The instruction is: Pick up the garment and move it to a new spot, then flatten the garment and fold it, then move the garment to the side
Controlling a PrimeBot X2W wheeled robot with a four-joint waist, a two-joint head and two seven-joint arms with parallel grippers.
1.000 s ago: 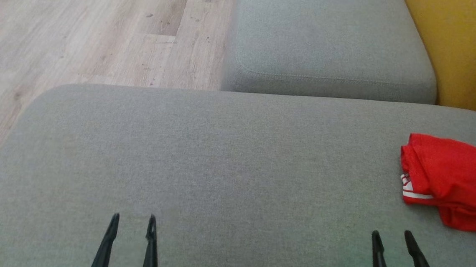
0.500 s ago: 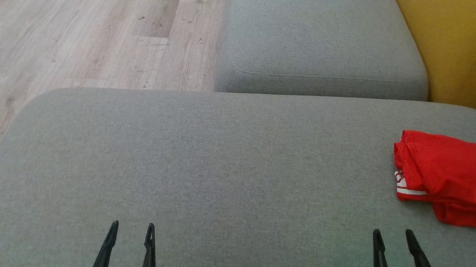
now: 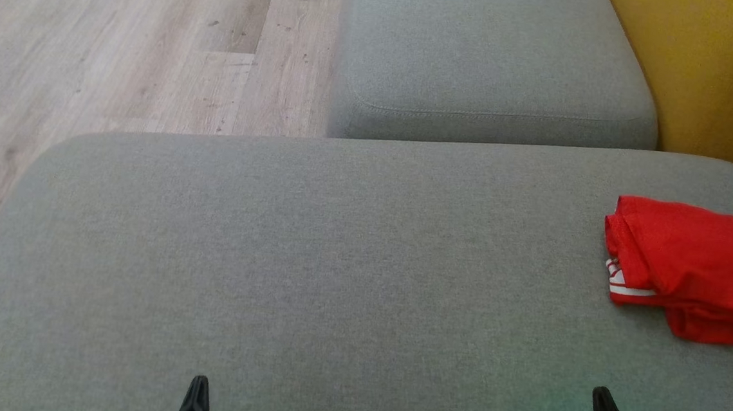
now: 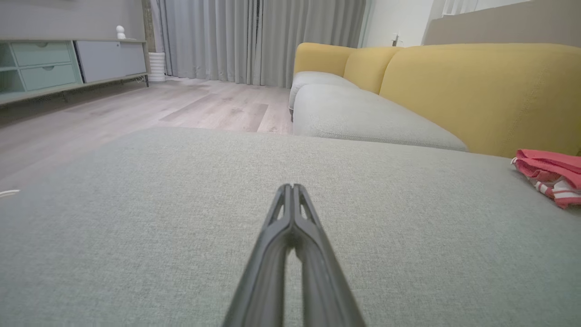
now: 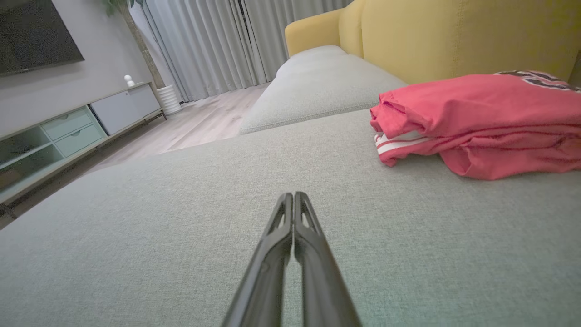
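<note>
Two pincers, and both are clenched tight with nothing in them. On the left pincer (image 4: 292,187) the dark fingers are pressed tip to tip, pointing out across the broad grey seat cushion (image 3: 337,261). The right pincer (image 5: 293,195) is in the same pose, sealed and empty, low over the same cushion. Whether either tip is brushing the fabric, I can't tell from here.

Look out past the right pincer, ahead and off to its right, and there's the red garment (image 3: 685,266). It lies folded in a compact bundle at the far right of the cushion, well apart from both pincers. A strip of white-striped trim peeks out at its near left corner, and dark numerals edged in white sit on the top layer.

Just behind it rises the yellow backrest (image 3: 704,74). Beyond the big cushion a second grey cushion (image 3: 493,59) butts up against it. To the left lies pale wooden floor (image 3: 125,53), with grey curtains (image 4: 254,41) and a low cabinet (image 4: 45,63) at the far wall.
</note>
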